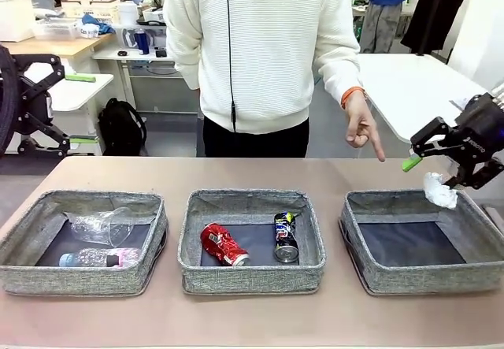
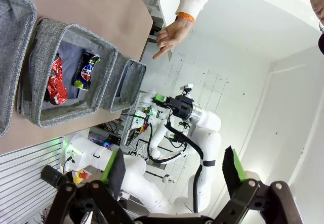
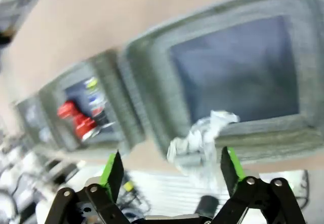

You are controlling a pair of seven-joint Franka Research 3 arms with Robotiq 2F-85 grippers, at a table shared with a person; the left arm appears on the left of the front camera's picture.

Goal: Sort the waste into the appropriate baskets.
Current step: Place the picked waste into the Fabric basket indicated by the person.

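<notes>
Tan table (image 1: 252, 172) bearing three grey baskets in a row, a person standing behind it. Relative to the middle basket (image 1: 252, 280), which holds a red can (image 1: 223, 244) and a blue can (image 1: 285, 237): left basket (image 1: 79, 278) holds a cup (image 1: 102, 225) and bottle (image 1: 98, 258); right basket (image 1: 417, 280) has a paper wad (image 1: 439, 190) above its far right rim, just below the right gripper (image 1: 441, 172), jaws open. Left gripper (image 2: 172, 171), jaws open and empty

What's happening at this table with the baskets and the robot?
The robot is sorting litter into three grey baskets. Its right gripper, jaws open, is over the right basket with a crumpled white paper wad just below it. The left basket holds a plastic cup and bottle; the middle basket has two crushed cans. A person's hand points towards the right basket.
</notes>
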